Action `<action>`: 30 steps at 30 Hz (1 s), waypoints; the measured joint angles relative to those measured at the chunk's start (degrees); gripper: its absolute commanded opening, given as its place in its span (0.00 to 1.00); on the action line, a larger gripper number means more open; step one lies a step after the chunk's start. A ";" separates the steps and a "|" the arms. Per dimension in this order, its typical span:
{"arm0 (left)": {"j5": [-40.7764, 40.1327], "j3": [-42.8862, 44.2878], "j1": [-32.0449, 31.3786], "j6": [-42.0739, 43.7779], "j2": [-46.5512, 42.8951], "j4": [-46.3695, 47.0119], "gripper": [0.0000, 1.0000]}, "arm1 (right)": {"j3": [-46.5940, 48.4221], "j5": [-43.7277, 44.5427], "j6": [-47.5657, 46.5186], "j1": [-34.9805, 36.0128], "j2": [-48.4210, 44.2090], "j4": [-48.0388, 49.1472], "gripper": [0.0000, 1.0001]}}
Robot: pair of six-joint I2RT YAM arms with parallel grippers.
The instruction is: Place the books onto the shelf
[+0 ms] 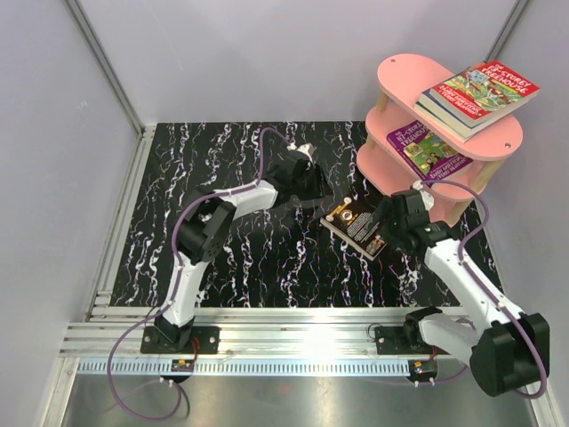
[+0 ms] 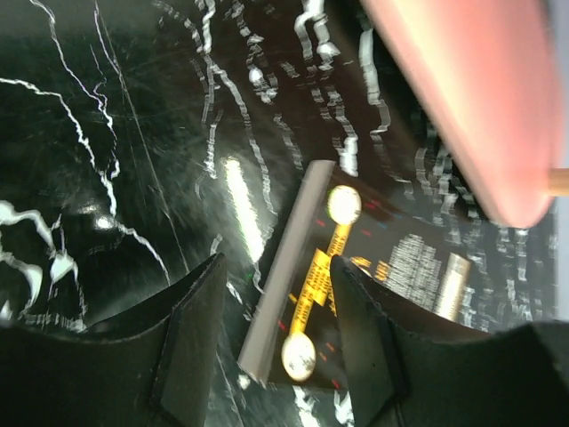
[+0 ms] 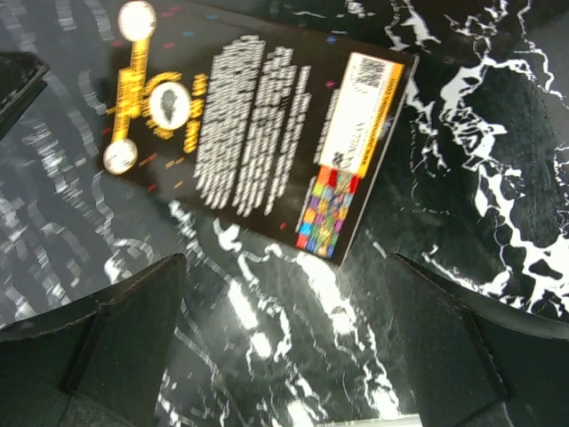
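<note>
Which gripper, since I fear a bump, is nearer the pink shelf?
Right. The right gripper sits just in front of the shelf, near its bottom tier, beside the black book; the left gripper is farther away, off to its left.

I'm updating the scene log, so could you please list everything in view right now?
shelf: one, pink with pale wooden posts, far right of the table
stacked books: at least two, red on top, shelf's top tier
purple book: one, purple, shelf's middle tier
black book: one, black, flat on the table between the grippers
table: one, black with white veining, under everything
left gripper: one, black, open, left of the black book
right gripper: one, black, open, right of the black book
</note>
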 measured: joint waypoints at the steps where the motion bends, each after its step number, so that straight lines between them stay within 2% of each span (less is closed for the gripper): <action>1: 0.35 1.51 0.02 0.07 1.57 -0.96 0.54 | 0.02 0.85 0.44 -0.02 1.38 0.59 1.00; 11: 2.95 4.04 0.13 0.24 3.89 -3.04 0.53 | -2.32 2.08 4.46 -0.42 14.45 7.89 0.98; 18: 4.39 4.02 0.13 0.46 3.89 -3.06 0.51 | -2.93 -0.22 5.97 -0.48 21.09 13.79 0.91; 20: 5.22 4.02 0.13 0.44 3.93 -2.99 0.51 | -2.99 -0.76 6.16 -0.48 21.66 15.41 0.79; 21: 5.68 4.02 0.13 0.44 4.00 -2.95 0.50 | -2.99 -1.05 6.38 -0.48 22.08 16.28 0.69; 22: 6.01 4.02 0.13 0.42 4.09 -2.91 0.50 | -3.02 -1.40 6.51 -0.48 22.34 17.16 0.52; 25: 6.97 3.91 0.13 0.37 4.66 -1.99 0.50 | -3.82 -2.69 7.37 -0.48 22.88 19.65 0.32; 26: 7.32 3.87 0.15 0.37 4.70 -1.53 0.50 | -4.09 -2.86 7.63 -0.63 22.51 20.26 0.20; 28: 7.96 3.56 0.39 0.33 4.81 -0.76 0.49 | -4.79 -3.56 8.04 -0.83 22.03 22.10 0.11; 29: 8.28 3.28 0.48 0.26 4.90 -0.13 0.49 | -5.07 -3.87 8.22 -0.83 21.94 22.82 0.01; 30: 8.59 2.95 0.52 0.20 4.90 0.52 0.48 | -5.29 -3.98 8.13 -0.83 21.90 23.21 0.00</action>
